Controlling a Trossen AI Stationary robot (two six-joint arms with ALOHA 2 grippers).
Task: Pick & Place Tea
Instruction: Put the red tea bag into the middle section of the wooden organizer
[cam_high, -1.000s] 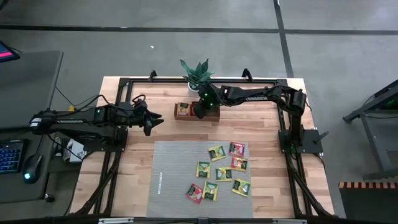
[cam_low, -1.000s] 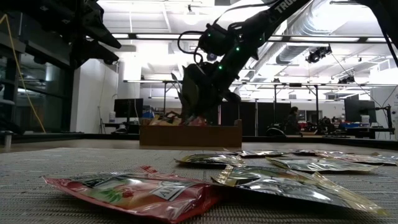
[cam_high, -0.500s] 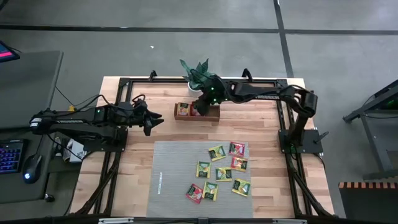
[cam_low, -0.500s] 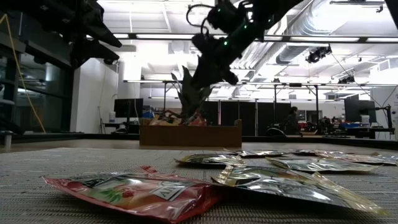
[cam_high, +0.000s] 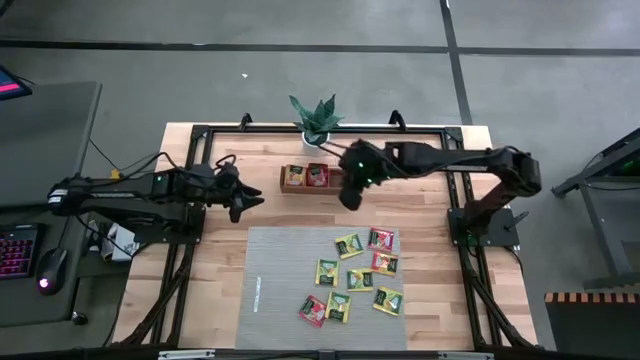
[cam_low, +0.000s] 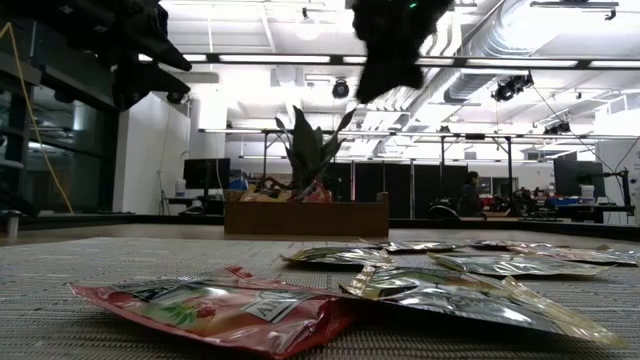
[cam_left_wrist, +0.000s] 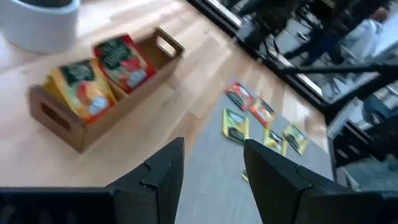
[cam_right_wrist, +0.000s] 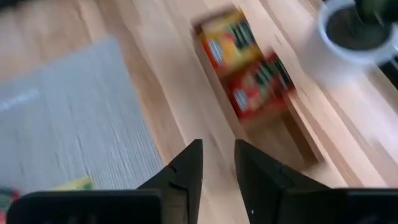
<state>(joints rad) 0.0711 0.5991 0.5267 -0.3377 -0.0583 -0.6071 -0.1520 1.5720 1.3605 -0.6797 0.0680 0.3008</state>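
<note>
The pale planked wooden surface (cam_high: 210, 260) carries a grey ribbed mat (cam_high: 280, 290), rectangular and matte. On it lie the flat square tea sachets (cam_high: 352, 277) (glossy foil in red, yellow and green), scattered over its right half. Beyond the mat stands a brown wooden tray (cam_high: 312, 178), boxy with cut-out handles; yellow and red sachets stand in two of its compartments. The right gripper (cam_high: 351, 196) hangs above the bare wood just beside the tray, fingers slightly spread, holding nothing. The left gripper (cam_high: 243, 198) waits left of the tray, fingers spread.
</note>
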